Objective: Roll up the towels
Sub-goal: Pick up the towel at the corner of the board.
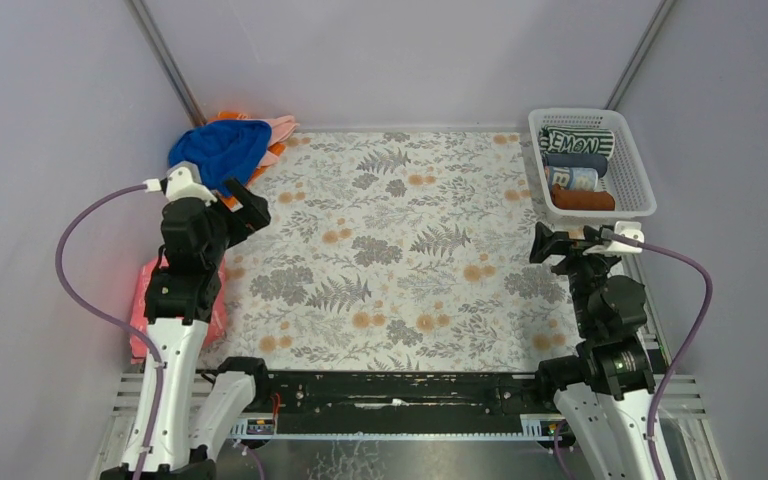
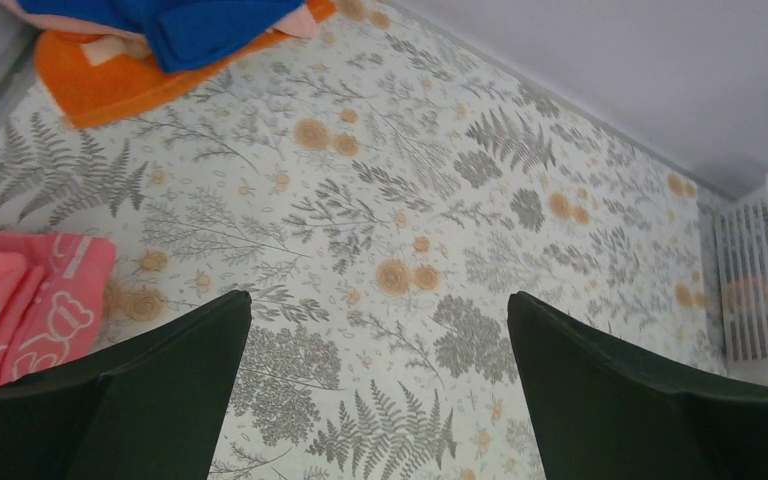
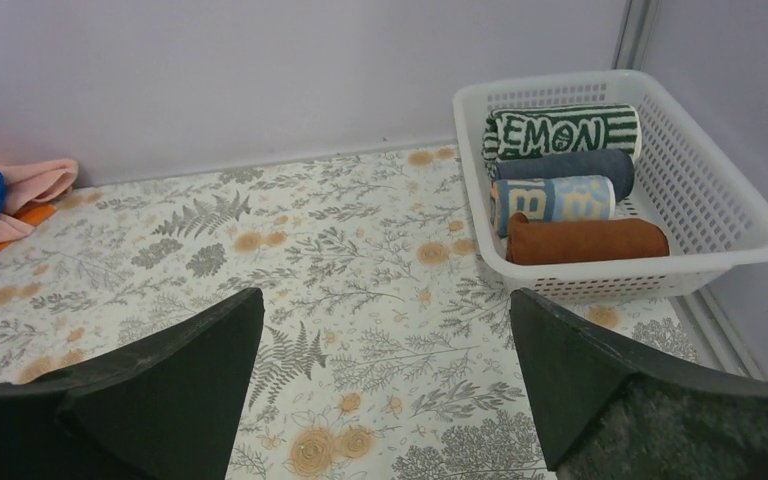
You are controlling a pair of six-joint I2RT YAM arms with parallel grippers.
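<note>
The left arm rises steeply from its base at the near edge, on the side of the tabletop [image 1: 400,260] opposite the white lattice basket [image 3: 750,225]. Its wrist bends forward, so the left pincer [image 1: 248,212] hangs above the floral covering with its jaws spread wide and nothing between them. The right arm is folded low, its elbel tucked just on the near side of the basket. The right pincer [image 1: 546,243] points away from the basket toward the middle of the tabletop, also wide open and empty. Neither pincer touches any cloth.

Four rolled towels lie side by side in the basket:
- At its far end is the green-and-white striped roll [image 3: 560,130].
- Next to that is the dark grey roll [image 3: 565,165].
- Then comes the letter-printed blue roll [image 3: 550,198].
- Nearest its front wall is the brown roll [image 3: 585,240].

Across the tabletop from the basket, in the far corner, three unrolled towels sit in a loose heap. The royal blue towel [image 1: 218,150] is on top, the pale pink towel [image 3: 35,185] is under it, and the orange towel [image 2: 110,85] is flat at the bottom. The left pincer hovers near this heap. A reddish-pink flat item with white print [image 2: 20,300] lies by the left arm, well apart from the basket.
</note>
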